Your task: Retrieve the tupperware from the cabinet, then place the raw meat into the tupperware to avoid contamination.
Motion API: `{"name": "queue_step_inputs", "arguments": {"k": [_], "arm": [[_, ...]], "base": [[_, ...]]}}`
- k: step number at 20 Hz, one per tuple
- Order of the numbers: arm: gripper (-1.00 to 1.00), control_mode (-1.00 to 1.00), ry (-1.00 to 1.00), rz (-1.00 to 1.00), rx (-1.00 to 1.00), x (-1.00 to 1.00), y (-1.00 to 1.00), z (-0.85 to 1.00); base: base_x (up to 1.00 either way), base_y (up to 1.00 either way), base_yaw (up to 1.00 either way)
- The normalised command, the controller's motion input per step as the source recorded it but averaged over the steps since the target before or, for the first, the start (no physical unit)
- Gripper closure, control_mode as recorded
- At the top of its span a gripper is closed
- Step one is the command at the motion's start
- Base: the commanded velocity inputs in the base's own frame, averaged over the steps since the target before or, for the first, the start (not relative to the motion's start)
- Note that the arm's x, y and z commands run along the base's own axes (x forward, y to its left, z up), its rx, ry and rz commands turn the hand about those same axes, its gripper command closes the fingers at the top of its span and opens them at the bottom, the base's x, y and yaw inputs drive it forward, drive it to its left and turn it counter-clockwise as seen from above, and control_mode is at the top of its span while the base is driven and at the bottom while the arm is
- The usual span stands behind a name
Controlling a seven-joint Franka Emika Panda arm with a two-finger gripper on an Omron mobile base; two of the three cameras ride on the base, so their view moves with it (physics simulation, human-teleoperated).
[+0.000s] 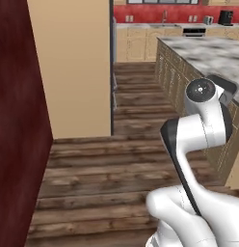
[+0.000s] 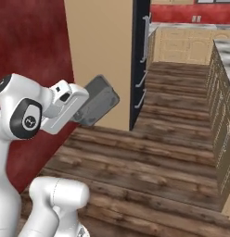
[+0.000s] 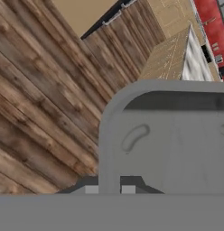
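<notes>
Plank floor (image 1: 102, 169), dark red wall (image 1: 15, 120), marble counter (image 1: 213, 53)

The gripper's (image 3: 109, 189) fingertips (image 3: 91, 189) show as two pale stubs low in the hand view, their lower parts cut off. The grey container (image 3: 168, 144) between them runs off the right edge there, so its far side and full shape cannot be told. In the right base view the container (image 2: 97, 101) juts from the hand, and the hand's white casing hides the fingers and the grip point. Beyond the hand, the cabinet (image 2: 100, 46) is cut by the top edge, and its door handles are too small and blurred to make out clearly. To the right, the marble counter (image 2: 226, 51) is cut off.
</notes>
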Motion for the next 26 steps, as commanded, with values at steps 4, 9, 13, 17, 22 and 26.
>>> {"name": "queue_step_inputs", "arguments": {"k": [4, 9, 13, 17, 22, 26], "arm": [[1.0, 1.0, 0.0, 0.0, 0.0, 0.0, 0.0, 0.0], [1.0, 1.0, 0.0, 0.0, 0.0, 0.0, 0.0, 0.0], [1.0, 1.0, 0.0, 0.0, 0.0, 0.0, 0.0, 0.0], [1.0, 1.0, 0.0, 0.0, 0.0, 0.0, 0.0, 0.0], [1.0, 1.0, 0.0, 0.0, 0.0, 0.0, 0.0, 0.0], [1.0, 1.0, 0.0, 0.0, 0.0, 0.0, 0.0, 0.0]], "base": [[0.9, 0.12, -0.1], [0.7, 0.0, -0.16], [0.6, 0.0, -0.22], [0.46, 0.0, -0.29], [0.44, 0.02, -0.31], [0.31, 0.12, -0.4]]}}
